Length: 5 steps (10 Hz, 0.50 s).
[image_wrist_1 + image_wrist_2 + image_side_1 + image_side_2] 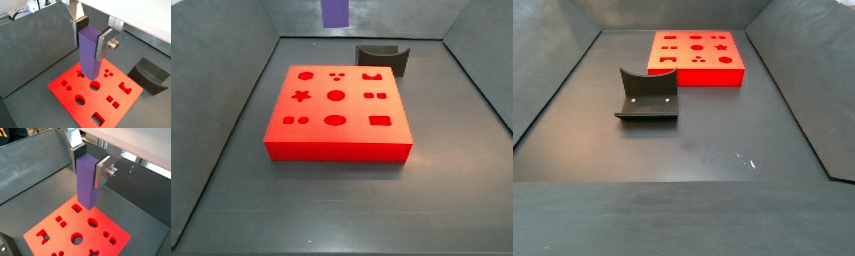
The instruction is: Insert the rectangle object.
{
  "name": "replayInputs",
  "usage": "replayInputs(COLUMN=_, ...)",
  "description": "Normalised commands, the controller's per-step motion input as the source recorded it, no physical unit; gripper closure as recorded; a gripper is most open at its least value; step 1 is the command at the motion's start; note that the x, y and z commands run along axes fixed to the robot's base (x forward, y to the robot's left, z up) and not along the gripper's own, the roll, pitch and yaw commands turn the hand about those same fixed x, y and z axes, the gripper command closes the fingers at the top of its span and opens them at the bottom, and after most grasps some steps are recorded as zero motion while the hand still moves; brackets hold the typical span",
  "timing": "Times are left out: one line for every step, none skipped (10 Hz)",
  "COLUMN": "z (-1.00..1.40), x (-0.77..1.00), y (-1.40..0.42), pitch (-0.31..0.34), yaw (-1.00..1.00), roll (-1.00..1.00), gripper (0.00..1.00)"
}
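My gripper (91, 37) is shut on the rectangle object (89, 57), a long purple bar, and holds it upright by its upper end, above the flat red block (93, 107) with shaped holes. Both wrist views show this grip (89, 164), with the bar (85, 188) hanging over the block (113, 228) and its lower end clear of the surface. In a side view only the bar's lower end (334, 12) shows, high behind the block (318, 108). The gripper itself is out of both side views.
A small dark grey curved holder (381, 58) stands on the floor behind the block, apart from it (647, 97), and shows in a wrist view (150, 75). Grey walls enclose the dark floor (700, 150). The red block (700, 74) lies near one wall.
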Motion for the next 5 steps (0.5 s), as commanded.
replayInputs(z=-0.28, x=0.66, y=-0.14, pitch=-0.030, yaw=0.00, roll=0.04, gripper=1.00)
replayInputs(z=-0.22, x=0.80, y=-0.21, pitch=-0.097, yaw=0.00, roll=0.07, gripper=1.00)
replayInputs(z=-0.22, x=0.91, y=-0.23, pitch=-0.080, yaw=0.00, roll=0.09, gripper=1.00)
replayInputs(z=-0.21, x=0.90, y=-0.23, pitch=-0.083, yaw=0.00, roll=0.09, gripper=1.00)
replayInputs(z=-0.19, x=0.84, y=-0.23, pitch=-0.094, yaw=0.00, roll=0.09, gripper=1.00)
